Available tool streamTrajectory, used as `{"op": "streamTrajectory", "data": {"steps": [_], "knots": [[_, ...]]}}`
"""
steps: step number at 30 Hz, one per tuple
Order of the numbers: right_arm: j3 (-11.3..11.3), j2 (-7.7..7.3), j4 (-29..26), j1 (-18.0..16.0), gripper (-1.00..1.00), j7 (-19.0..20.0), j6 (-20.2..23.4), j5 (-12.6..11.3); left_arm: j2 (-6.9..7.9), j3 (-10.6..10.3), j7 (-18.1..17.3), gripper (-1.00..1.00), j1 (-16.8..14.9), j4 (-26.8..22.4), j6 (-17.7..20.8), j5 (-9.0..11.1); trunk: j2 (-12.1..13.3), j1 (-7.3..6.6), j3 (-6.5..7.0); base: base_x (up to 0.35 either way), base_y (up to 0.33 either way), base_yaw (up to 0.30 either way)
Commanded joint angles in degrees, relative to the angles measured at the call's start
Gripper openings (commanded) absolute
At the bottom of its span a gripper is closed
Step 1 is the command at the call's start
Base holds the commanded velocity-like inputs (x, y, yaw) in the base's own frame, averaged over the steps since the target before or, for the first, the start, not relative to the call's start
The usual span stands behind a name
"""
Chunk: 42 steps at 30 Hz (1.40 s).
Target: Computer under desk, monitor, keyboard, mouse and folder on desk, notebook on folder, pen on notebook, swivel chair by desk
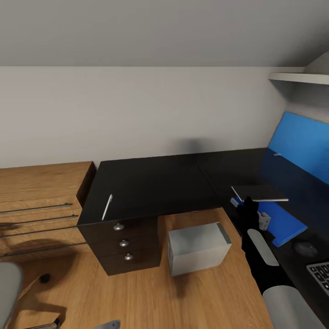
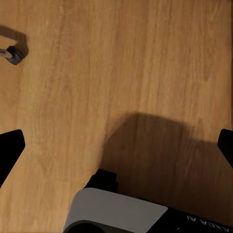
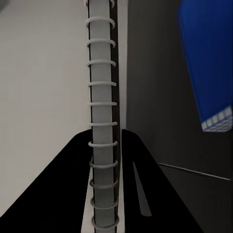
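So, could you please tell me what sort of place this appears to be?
Probably a home office corner in an attic bedroom: a sloped ceiling, a black L-shaped desk with a computer beneath it, and a wooden dresser alongside.

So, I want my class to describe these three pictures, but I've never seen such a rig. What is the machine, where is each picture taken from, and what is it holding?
It is a simulated two-armed robot on wheels. The big picture comes from a camera on its head, looking down at a black desk. The other two come from cameras on its wrists, looking along each arm's jaws.

The right jaws are shut on a spiral notebook, held over a blue folder. The right wrist picture shows the notebook's wire spine up close. The left jaws are open above the wood floor.

A pen, a mouse and a keyboard lie on the desk. A grey computer stands on the floor by it.
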Motion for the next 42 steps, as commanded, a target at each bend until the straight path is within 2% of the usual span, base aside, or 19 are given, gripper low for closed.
{"op": "streamTrajectory", "data": {"steps": [1,11,37,39,40,42], "knots": [[0.1,-0.01,0.1,0.0,-1.00,0.7,-0.2,-0.7,0.06,-0.2,0.4,1.00,0.0,-0.1,0.3,0.2,0.0,0.00,-0.05,0.000,0.000,-0.143],[0.2,0.02,0.1,0.0,-1.00,0.6,-0.1,-0.7,0.09,-0.2,0.4,1.00,0.0,-0.1,0.3,0.3,0.0,0.00,-0.05,0.000,0.000,-0.094],[0.3,0.23,0.3,0.0,-1.00,0.6,0.1,-0.9,0.09,-0.2,0.5,1.00,0.0,-0.1,0.2,0.2,0.0,0.00,-0.05,0.000,0.000,-0.002],[0.3,0.50,0.2,0.1,-1.00,0.7,0.0,-0.9,0.09,-0.2,0.5,1.00,0.0,-0.1,0.2,0.2,0.0,0.00,-0.05,0.000,0.000,0.000],[0.3,1.71,0.1,0.4,-1.00,0.8,-0.1,-0.6,0.09,-0.2,0.5,1.00,0.0,-0.1,0.2,0.2,0.0,0.00,-0.05,0.000,0.000,0.000],[0.2,2.07,0.1,0.5,-1.00,0.9,-0.2,-0.5,0.09,-0.2,0.5,1.00,0.0,-0.1,0.2,0.2,0.0,0.00,-0.05,0.000,0.000,0.000]]}}
